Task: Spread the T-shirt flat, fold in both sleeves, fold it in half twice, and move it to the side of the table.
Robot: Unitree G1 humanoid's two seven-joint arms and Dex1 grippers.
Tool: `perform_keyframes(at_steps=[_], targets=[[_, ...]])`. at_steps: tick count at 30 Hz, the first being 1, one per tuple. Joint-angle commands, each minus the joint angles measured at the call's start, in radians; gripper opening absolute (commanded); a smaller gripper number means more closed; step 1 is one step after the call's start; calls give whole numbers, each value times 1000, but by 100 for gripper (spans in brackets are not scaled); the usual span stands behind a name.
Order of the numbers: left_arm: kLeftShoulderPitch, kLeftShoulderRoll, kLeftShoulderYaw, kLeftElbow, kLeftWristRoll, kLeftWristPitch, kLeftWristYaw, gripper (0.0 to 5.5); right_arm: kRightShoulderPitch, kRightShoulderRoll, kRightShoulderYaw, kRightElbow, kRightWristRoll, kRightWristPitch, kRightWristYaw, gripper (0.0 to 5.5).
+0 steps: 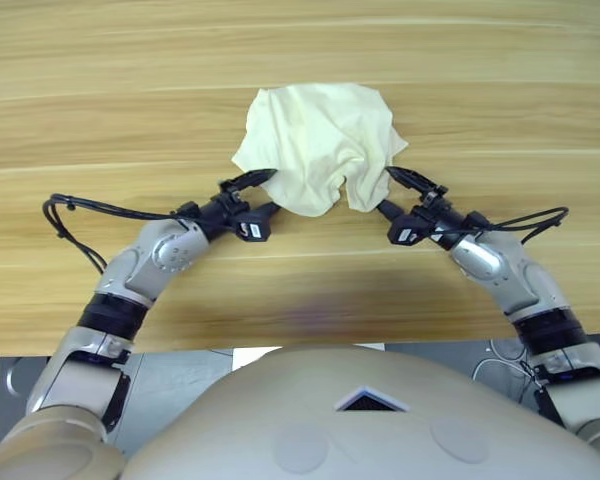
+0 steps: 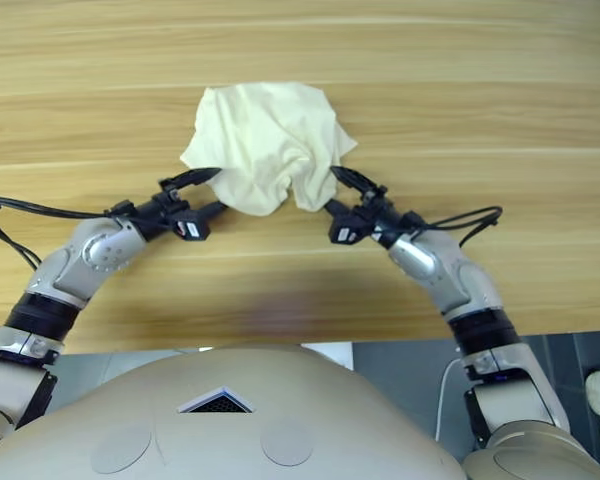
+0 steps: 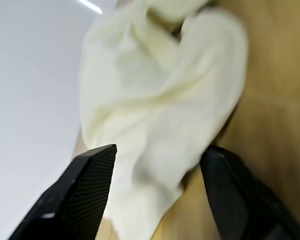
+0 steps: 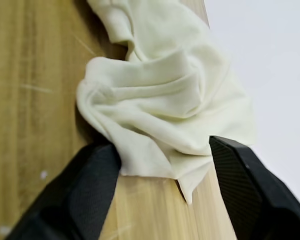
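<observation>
T-shirt (image 1: 320,140) of pale cream-yellow fabric lies crumpled in a loose heap on the light wooden tabletop (image 1: 130,100), around the middle of the board and in front of both arms. It is bunched and wrinkled, with folds piled over one another; no sleeve or collar can be told apart. Two rumpled lobes of cloth hang toward the robot at the heap's near edge.

The left gripper (image 1: 275,190) sits at the near left lobe with its black jaws spread apart, one on each side of the hanging fabric. In the left wrist view the cloth fills the gap between the jaws of the left gripper (image 3: 160,150), and they are not pressed onto it.

The right gripper (image 1: 385,188) is at the near right lobe, likewise spread wide. In the right wrist view the gripper (image 4: 162,147) straddles a folded corner of the shirt low over the wood, with one jaw just against the cloth's edge and the other apart from it.
</observation>
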Motion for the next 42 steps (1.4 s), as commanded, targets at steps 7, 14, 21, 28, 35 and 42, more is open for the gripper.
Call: perform_keyframes(at_steps=[7,14,21,28,35,42], targets=[[-3,-29,36,18,-18,20,47,300,-22,12,-7,26,27,5,-15,314],[-15,-40,36,43,-7,22,67,213,-24,13,-8,35,24,3,-24,317],[-23,-44,-12,80,24,-6,45,114,-24,21,-2,38,28,1,-25,317],[-11,-38,12,72,-11,-25,70,19,-39,31,-5,93,46,-7,-32,212],[72,-10,109,18,-123,-49,93,0,-70,41,1,171,59,-38,-46,90],[76,-12,219,20,-183,-45,139,0,-81,37,-21,178,91,-59,-68,5]])
